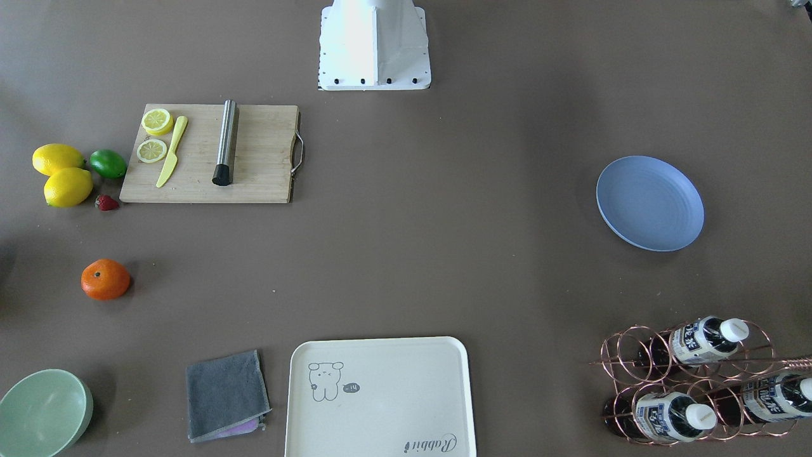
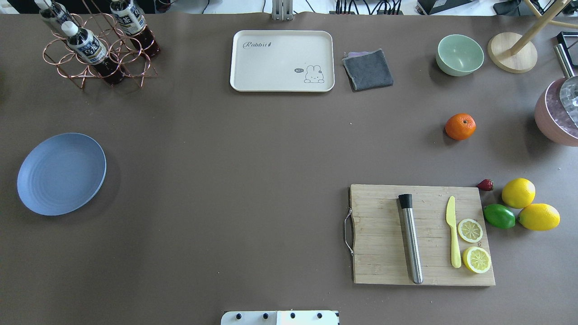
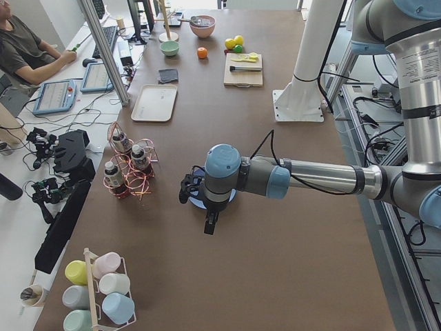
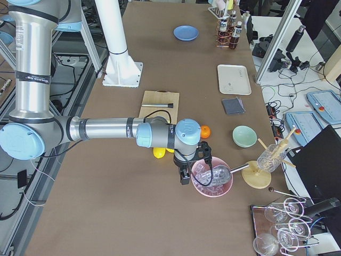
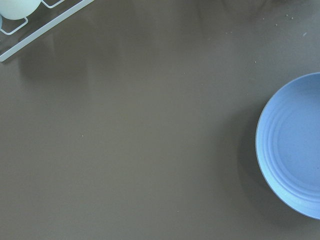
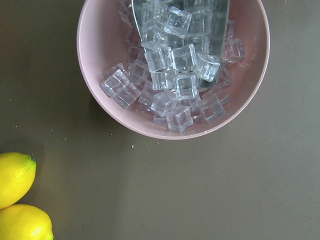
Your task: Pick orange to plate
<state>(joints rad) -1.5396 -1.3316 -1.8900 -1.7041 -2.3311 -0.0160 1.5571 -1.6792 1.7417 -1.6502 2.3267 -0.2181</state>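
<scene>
- Brown table covering [image 2: 253, 171] spreads wide across the room. The two things that matter lie at opposite ends of it, so I'd say the job stands at its very start: the fruit is on the table, not yet picked up.
- On the robot's right side, the long grey arm reaches low over the table. Its right gripper [image 4: 184, 176] hangs just beside the rim of a pink round bowl full of clear ice cubes [image 6: 100, 105]. Only the side view catches it, but its fingers are apart. Its wrist camera sees the ice bowl and two yellow lemons [image 6: 15, 180], but no orange.
- On the robot's left side, the left gripper [image 3: 209, 222] hangs high, off to the side of the plate. It also shows only from the side, but its jaws stand wide open.
- The round, shallow blue-grey plate [image 2: 61, 174] sits bare on the robot's left side.
- The small round bright-orange fruit with a dark stem dot [image 2: 460, 126] rests alone on the robot's right side. It lies between the pale green bowl [image 2: 459, 54] and the wooden cutting board [image 2: 422, 234], touching neither, and is well apart from the plate.
- The right arm looks nearer to it. To my eye the next move is to shift from the ice bowl to above the orange and come down with the fingers spread around it. Then comes a long carry across the table, and a round fruit may roll if nudged.
</scene>
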